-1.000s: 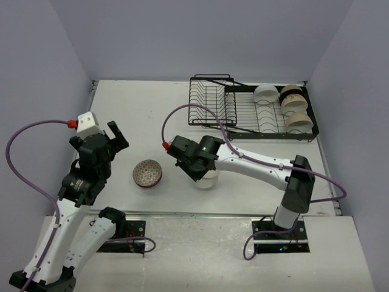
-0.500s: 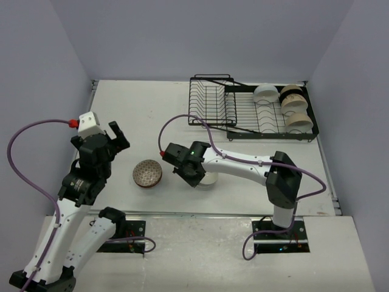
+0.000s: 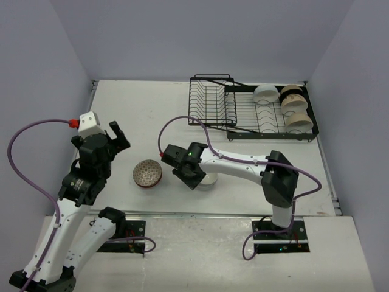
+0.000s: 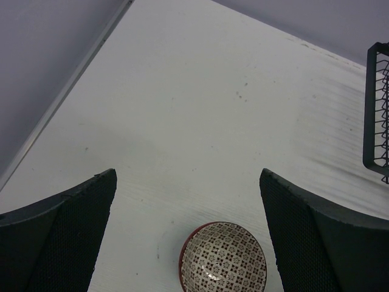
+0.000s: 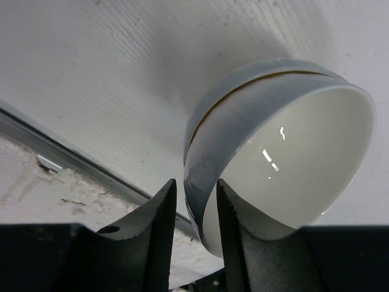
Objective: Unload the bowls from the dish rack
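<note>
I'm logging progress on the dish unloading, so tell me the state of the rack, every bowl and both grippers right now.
Dish rack: slotted basket empty, wide section holds four bowls.
Rack bowls: standing on edge.
Patterned bowl: upright on the table, free.
White bowls: two nested, on the table.
Left gripper: open, empty.
Right gripper: open, astride the white bowls' rim.

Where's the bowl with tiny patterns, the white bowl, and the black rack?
patterned bowl [image 4: 222, 258], left wrist view, on its inside.
white bowl [image 5: 292, 161], right wrist view, on its glossy inside.
dish rack [image 3: 209, 102], top view, on its slotted basket.
</note>
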### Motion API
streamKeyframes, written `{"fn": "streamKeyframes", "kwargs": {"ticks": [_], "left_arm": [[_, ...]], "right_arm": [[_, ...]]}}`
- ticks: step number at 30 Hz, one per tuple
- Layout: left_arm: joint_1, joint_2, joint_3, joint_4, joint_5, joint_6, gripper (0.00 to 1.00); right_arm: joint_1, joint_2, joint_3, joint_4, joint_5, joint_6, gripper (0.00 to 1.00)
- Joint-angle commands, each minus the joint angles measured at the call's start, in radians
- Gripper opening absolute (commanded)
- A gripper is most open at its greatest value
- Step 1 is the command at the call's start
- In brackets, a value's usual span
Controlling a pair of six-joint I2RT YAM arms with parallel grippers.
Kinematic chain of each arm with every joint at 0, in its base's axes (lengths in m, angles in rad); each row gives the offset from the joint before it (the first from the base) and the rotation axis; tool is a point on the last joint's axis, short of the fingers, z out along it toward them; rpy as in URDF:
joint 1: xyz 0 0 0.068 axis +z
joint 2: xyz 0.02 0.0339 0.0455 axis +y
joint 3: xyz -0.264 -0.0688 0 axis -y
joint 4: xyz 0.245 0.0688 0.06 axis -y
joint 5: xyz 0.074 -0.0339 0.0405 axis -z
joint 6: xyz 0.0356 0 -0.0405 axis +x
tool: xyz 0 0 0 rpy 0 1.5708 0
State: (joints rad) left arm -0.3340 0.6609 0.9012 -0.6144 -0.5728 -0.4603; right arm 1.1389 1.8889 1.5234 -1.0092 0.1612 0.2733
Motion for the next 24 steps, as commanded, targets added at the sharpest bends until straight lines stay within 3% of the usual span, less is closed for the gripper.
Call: {"fn": "streamKeyframes", "kwargs": {"ticks": [1, 8, 12, 24], "left_arm": [[0.009, -0.001, -0.010, 0.044, 0.010, 0.015, 1.00], [0.009, 0.003, -0.012, 0.047, 0.027, 0.022, 1.00], [0.009, 0.003, -0.013, 0.048, 0.031, 0.023, 1.00], [0.009, 0.005, -0.013, 0.051, 0.039, 0.028, 1.00]], "right_arm": [[0.010, -0.097, 0.032, -0.028, -0.002, 0.017, 0.32], [0.024, -0.134, 0.021, -0.036, -0.035, 0.026, 0.23], [0.025, -0.139, -0.022, 0.006, -0.055, 0.027, 0.00], [0.024, -0.105, -0.062, 0.038, -0.054, 0.027, 0.00]]}}
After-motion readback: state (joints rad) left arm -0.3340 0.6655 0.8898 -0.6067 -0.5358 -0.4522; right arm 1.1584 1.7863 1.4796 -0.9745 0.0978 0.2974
